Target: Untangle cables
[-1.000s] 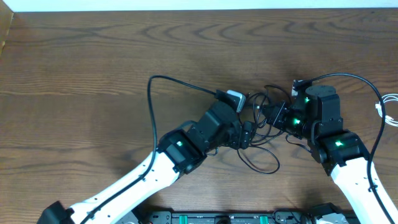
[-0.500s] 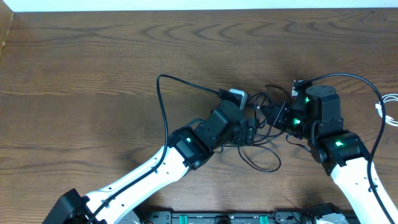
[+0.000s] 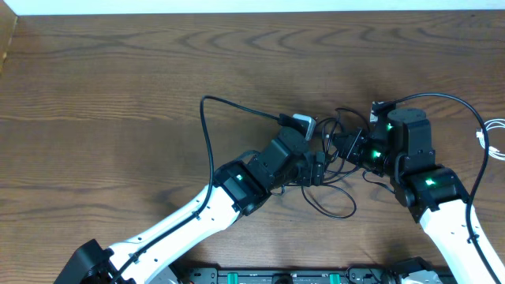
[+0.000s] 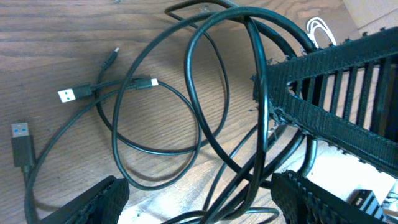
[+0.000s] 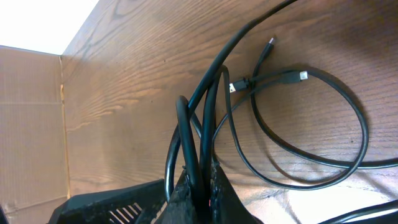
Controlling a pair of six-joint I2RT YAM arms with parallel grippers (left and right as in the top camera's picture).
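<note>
The black cables (image 3: 338, 162) lie in a tangled bunch of loops on the wooden table (image 3: 118, 95), between my two grippers. My left gripper (image 3: 319, 167) stands open at the bunch's left side. In the left wrist view several strands (image 4: 261, 155) cross between its wide-apart fingers (image 4: 93, 202). My right gripper (image 3: 348, 147) is shut on two or three black strands (image 5: 199, 143) and holds them up off the wood. Loose loops with small plug ends (image 5: 300, 75) rest flat on the table; more plugs (image 4: 66, 95) show in the left wrist view.
A white cable (image 3: 494, 139) lies apart at the table's right edge. Thick black arm wires (image 3: 207, 126) (image 3: 465, 106) arc over the table from the left arm and the right arm. A brown cardboard wall (image 5: 31, 124) stands beyond the table edge.
My left arm has moved right, bringing its open gripper up against the bunch, and its arm wire swung along. The right gripper has kept its hold in place.
</note>
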